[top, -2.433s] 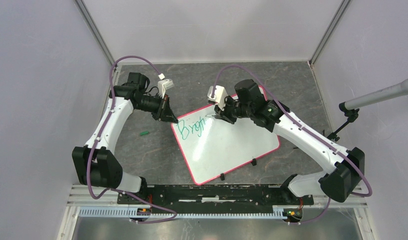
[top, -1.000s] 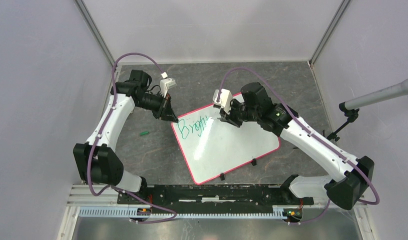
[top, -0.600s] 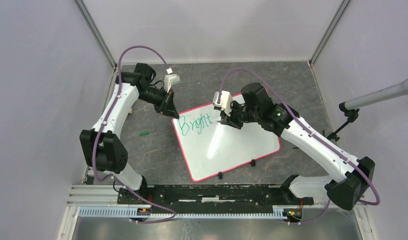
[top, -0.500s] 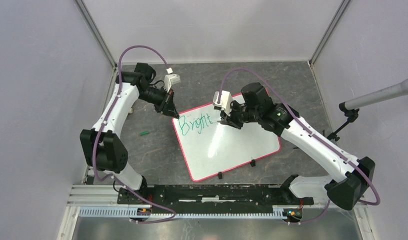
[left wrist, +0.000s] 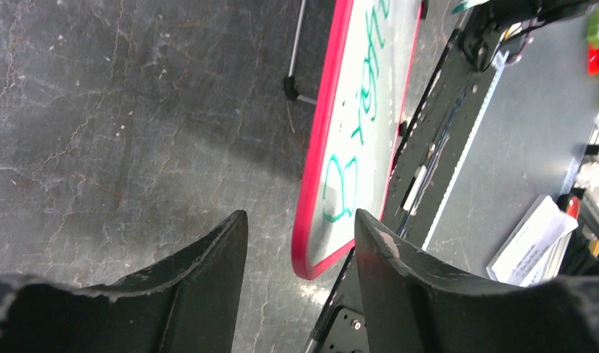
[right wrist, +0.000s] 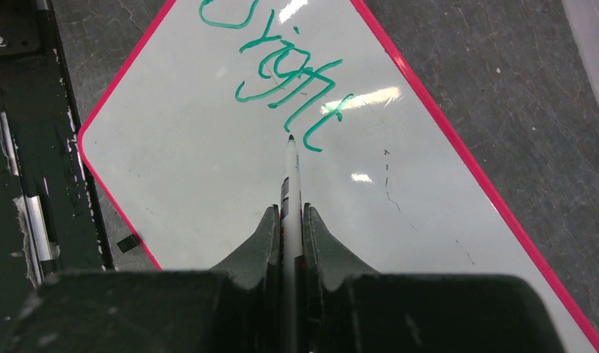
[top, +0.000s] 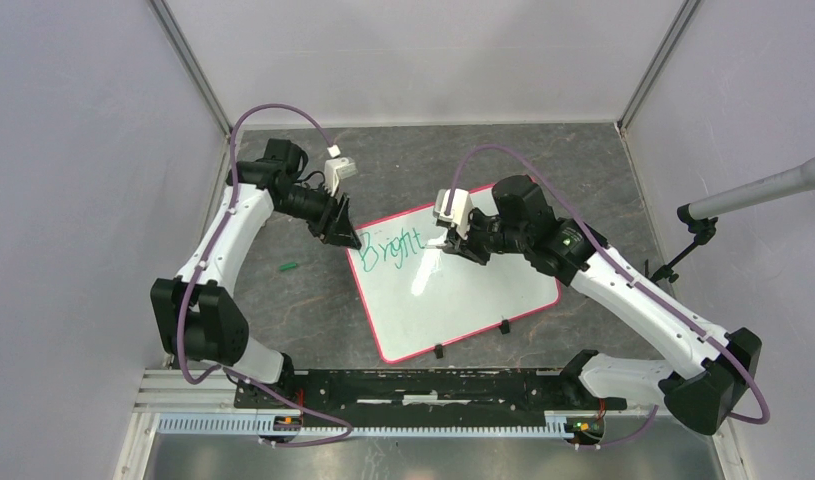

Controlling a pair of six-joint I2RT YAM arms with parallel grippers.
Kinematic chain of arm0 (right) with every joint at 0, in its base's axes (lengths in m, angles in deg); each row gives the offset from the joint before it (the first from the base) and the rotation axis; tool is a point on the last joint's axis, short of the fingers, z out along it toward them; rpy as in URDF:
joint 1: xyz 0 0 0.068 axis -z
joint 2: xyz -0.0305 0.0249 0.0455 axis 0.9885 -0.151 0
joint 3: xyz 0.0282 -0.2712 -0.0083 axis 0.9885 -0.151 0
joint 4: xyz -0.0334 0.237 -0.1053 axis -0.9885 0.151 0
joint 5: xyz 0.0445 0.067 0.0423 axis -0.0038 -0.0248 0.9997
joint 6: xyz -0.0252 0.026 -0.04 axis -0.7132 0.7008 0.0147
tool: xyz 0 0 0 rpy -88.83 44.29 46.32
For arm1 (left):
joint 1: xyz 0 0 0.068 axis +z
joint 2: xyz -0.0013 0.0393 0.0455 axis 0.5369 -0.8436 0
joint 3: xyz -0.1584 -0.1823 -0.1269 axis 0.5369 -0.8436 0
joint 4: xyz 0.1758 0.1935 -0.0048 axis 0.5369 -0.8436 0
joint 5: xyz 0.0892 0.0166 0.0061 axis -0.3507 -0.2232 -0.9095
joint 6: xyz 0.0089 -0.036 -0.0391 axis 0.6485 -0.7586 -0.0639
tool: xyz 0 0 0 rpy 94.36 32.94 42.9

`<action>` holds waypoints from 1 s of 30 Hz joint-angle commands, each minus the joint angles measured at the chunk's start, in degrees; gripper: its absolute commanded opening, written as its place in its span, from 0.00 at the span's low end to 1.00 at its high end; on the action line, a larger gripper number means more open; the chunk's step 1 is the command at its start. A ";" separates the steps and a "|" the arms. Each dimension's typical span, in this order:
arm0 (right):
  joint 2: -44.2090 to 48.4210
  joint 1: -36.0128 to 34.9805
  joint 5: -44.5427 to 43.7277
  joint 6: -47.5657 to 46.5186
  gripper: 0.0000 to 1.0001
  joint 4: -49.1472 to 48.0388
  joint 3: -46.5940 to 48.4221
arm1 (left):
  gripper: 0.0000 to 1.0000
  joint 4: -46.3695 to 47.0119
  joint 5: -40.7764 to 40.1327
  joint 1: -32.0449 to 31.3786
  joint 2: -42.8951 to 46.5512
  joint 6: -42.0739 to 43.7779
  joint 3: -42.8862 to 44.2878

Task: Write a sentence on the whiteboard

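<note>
Grey walls (top: 83, 150), dark stone-look desk (top: 293, 310). Mid-desk the whiteboard (top: 463, 300) is propped up and angled. The sentence (top: 395, 243) reads "Bright", the same as 0.5 s ago; the "t" is new vs 2.4 s ago. The right fingers (right wrist: 270, 232) pinch the marker (right wrist: 289, 176), tip at the "t", and have moved slightly right. The left fingers (left wrist: 215, 257) are spread and empty, and hover near the board's corner.

Both arms reached forward, wrists angled inward — left gripper (left wrist: 300, 220) with jaws parted, right gripper (right wrist: 289, 213) clamped on a marker (right wrist: 289, 173).
</note>
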 commanded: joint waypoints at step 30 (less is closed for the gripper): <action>-3.02 0.23 -7.45 1.38 0.00 -7.73 -0.74 | 0.29 6.49 5.79 0.89 1.18 -5.28 -2.73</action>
